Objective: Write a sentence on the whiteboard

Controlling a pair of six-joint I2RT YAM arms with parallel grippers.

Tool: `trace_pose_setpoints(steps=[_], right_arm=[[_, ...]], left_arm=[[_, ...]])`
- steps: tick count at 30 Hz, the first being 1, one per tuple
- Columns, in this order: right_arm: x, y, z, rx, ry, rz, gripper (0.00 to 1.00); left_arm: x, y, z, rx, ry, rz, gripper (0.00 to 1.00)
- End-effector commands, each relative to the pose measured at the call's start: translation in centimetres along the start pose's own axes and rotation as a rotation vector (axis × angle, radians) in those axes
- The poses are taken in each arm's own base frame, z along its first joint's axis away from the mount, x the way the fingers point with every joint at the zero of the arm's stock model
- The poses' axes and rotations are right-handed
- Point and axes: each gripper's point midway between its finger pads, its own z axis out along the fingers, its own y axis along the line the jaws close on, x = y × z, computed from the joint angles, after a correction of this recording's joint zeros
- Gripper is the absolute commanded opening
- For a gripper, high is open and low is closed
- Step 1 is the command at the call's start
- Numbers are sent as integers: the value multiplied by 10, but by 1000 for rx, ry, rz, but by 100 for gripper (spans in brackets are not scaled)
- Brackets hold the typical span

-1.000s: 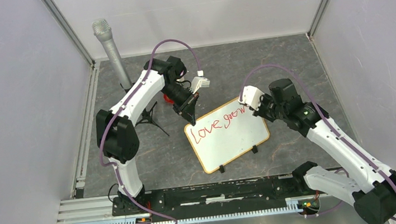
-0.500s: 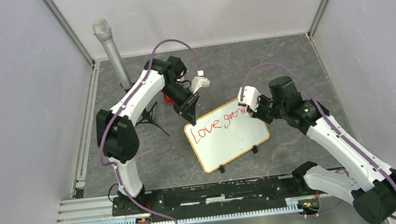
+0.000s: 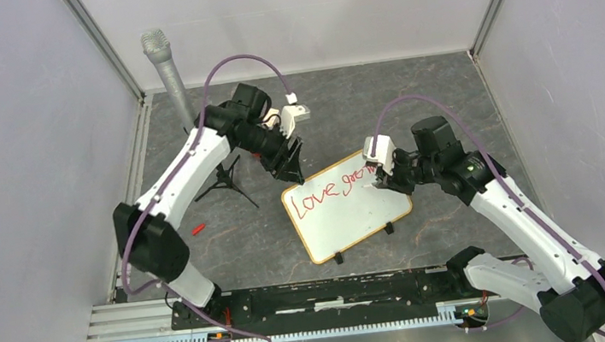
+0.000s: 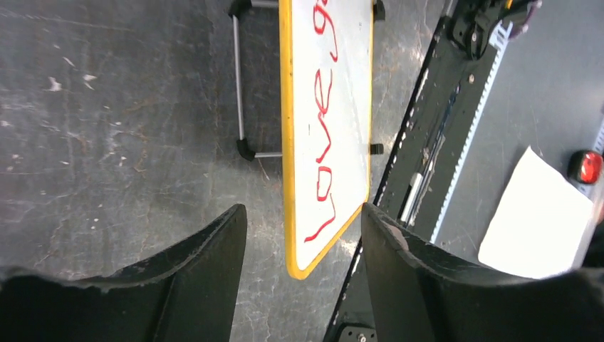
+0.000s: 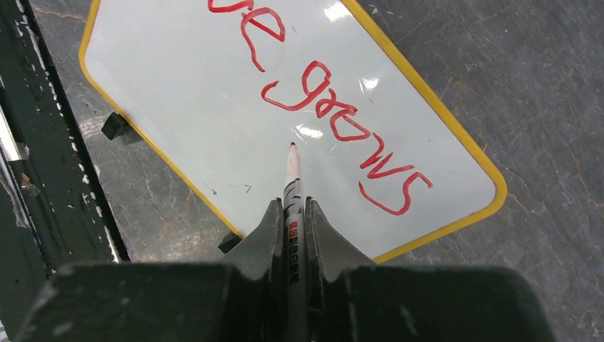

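Top: small white yellow-framed whiteboard (image 3: 364, 211) sits between both arms, with the red cursive sentence (image 3: 327, 191) along its far edge.
Left wrist: left gripper (image 4: 303, 214) open and empty, off the board's corner.
Right wrist: right gripper (image 5: 293, 206) clamps a white red-tipped marker (image 5: 293, 167) below "grows".
Risk: the unheld board may skid under the pen, smearing the words.

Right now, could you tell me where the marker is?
Right wrist view: the marker is clamped in the right gripper, its tip beside "grows" on the whiteboard.

Left arm (image 3: 187, 167) and right arm (image 3: 520, 219) have white shells, black joints, purple cables (image 3: 240, 57).
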Motion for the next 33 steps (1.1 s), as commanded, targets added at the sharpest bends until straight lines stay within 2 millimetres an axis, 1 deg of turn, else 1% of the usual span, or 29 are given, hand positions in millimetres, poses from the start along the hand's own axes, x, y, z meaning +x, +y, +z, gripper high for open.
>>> trace_pose_setpoints(steps=[1, 6, 12, 16, 18, 20, 23, 25, 27, 29, 33], right_arm=[[-26, 0, -6, -23, -83, -10, 0], [-29, 1, -2, -41, -91, 2, 0], [-33, 4, 1, -52, -103, 10, 0], [-36, 8, 5, -68, -106, 15, 0], [-39, 11, 6, -78, -113, 12, 0], [-42, 16, 8, -93, -118, 8, 0], [-45, 27, 12, -121, -127, -14, 0], [-47, 38, 15, -151, -131, -34, 0], [-46, 49, 19, -173, -124, -53, 0], [-41, 56, 24, -175, -117, -72, 0], [-35, 63, 29, -171, -124, -86, 0]], left_arm=[[-33, -4, -25, -121, -199, 46, 69], [-30, -10, -40, -206, -302, 92, 74], [-8, -17, -55, -295, -334, 130, 75], [9, -23, -54, -284, -344, 100, 75], [15, -24, -57, -273, -373, 61, 76], [24, -22, -58, -248, -403, 6, 76], [35, -22, -64, -246, -442, -30, 77], [45, -16, -67, -262, -447, -67, 77], [54, -13, -68, -279, -448, -86, 77], [65, -11, -66, -286, -433, -103, 78], [78, -4, -61, -298, -420, -150, 79]])
